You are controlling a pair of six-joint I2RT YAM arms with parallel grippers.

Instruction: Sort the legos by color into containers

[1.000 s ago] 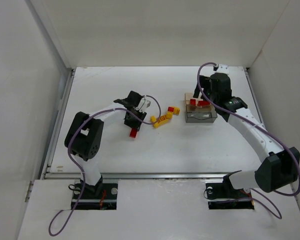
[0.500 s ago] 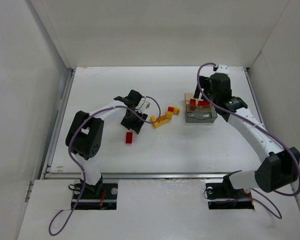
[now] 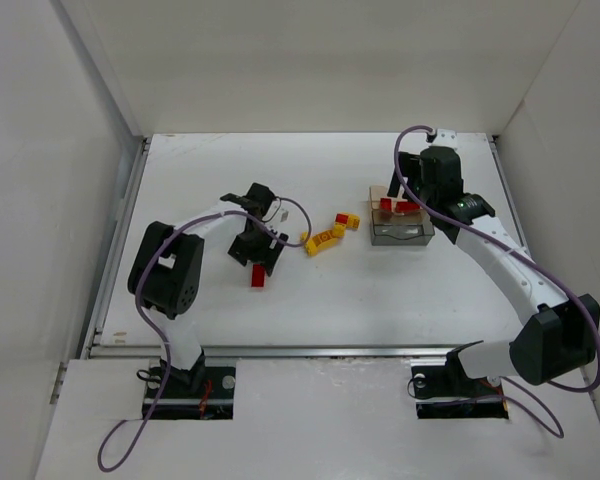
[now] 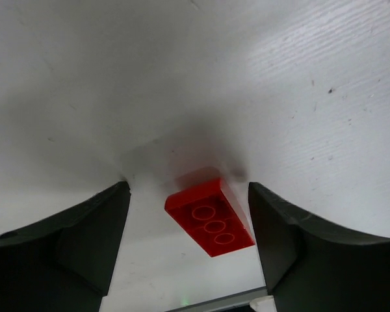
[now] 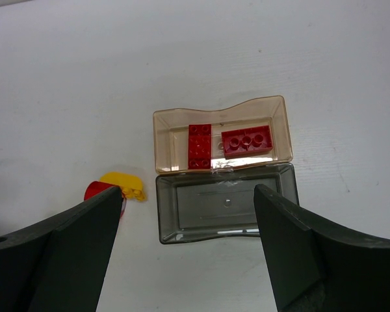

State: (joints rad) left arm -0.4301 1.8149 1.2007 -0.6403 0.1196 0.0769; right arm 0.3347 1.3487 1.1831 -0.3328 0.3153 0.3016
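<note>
The left arm (image 3: 205, 228) and right arm (image 3: 520, 285) are built of white links (image 3: 490, 250) joined by black housings (image 3: 168, 275). A purple cable (image 3: 408, 131) is run along each. The black fingers (image 4: 58, 240) are seen matte, smooth and round-edged.

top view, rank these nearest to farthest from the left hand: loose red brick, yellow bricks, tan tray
1. Loose red brick: right at the left hand, between its open fingers.
2. Yellow bricks: mid-table, off to the right.
3. Tan tray: farthest, on the right side of the table.
</note>
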